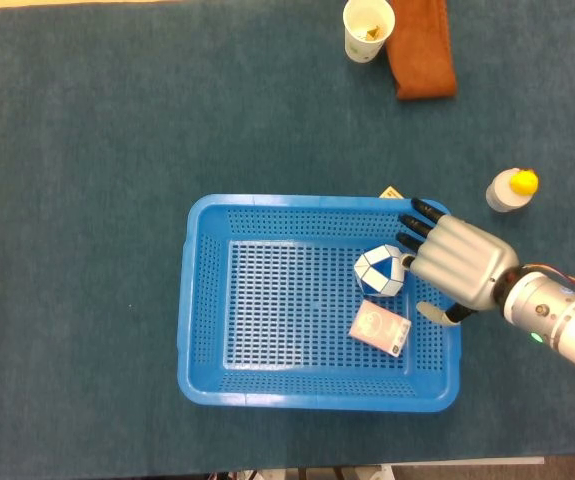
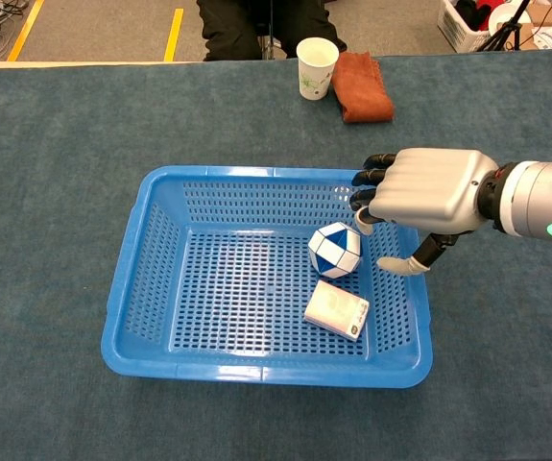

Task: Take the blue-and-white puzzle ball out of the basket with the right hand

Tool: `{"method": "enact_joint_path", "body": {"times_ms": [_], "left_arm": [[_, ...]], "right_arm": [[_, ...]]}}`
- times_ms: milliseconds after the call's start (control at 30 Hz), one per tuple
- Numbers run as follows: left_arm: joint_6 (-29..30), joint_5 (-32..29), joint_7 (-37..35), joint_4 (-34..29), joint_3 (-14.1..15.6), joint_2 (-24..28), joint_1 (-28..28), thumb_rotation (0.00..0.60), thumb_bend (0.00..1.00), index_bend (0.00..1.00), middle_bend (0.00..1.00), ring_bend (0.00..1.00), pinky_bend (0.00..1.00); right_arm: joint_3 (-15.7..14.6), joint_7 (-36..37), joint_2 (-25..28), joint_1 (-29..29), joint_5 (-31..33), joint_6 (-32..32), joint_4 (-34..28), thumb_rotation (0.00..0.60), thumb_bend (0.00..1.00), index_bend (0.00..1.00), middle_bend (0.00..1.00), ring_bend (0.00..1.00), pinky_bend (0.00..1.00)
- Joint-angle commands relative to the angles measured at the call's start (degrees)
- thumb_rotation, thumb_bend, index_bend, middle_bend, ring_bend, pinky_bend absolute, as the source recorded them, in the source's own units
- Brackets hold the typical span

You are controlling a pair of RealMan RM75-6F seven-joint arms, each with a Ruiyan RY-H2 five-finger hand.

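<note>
The blue-and-white puzzle ball (image 1: 380, 272) (image 2: 335, 250) lies on the floor of the blue basket (image 1: 207, 300) (image 2: 136, 279), towards its right side. My right hand (image 1: 454, 265) (image 2: 427, 190) hovers over the basket's right rim, just right of the ball and apart from it. Its fingers are spread and hold nothing, and the thumb (image 2: 412, 261) points down beside the rim. The left hand does not show in either view.
A small pink-and-white packet (image 1: 380, 328) (image 2: 336, 309) lies in the basket just in front of the ball. A paper cup (image 1: 368, 28) (image 2: 316, 67) and a rust-brown cloth (image 1: 423, 48) (image 2: 362, 86) sit at the far side. A yellow-capped bottle (image 1: 511, 189) stands right of the basket.
</note>
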Motion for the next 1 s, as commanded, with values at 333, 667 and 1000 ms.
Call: {"method": "enact_joint_path", "body": {"times_ms": [333, 667, 1000], "left_arm": [[0.6, 0.0, 0.3, 0.0, 0.2, -0.1, 0.5, 0.6, 0.25, 0.31, 0.34, 0.23, 0.23], [1.2, 0.0, 0.7, -0.4, 0.3, 0.0, 1.1, 0.6, 0.25, 0.31, 0.34, 0.23, 0.23], [1.8, 0.1, 1.0, -0.7, 0.4, 0.0, 1.5, 0.6, 0.25, 0.31, 0.34, 0.23, 0.23]], "right_arm": [[1.1, -2.3, -4.4, 1.6, 2.7, -0.4, 2.1, 0.166, 0.41, 0.28, 0.18, 0.0, 0.0], [4.4, -3.1, -10.2, 2.9, 3.9, 1.2, 4.2, 0.166, 0.41, 0.28, 0.18, 0.0, 0.0], [8.4, -2.4, -16.8, 4.7, 6.0, 1.9, 6.0, 0.165, 0.41, 0.28, 0.18, 0.0, 0.0]]}}
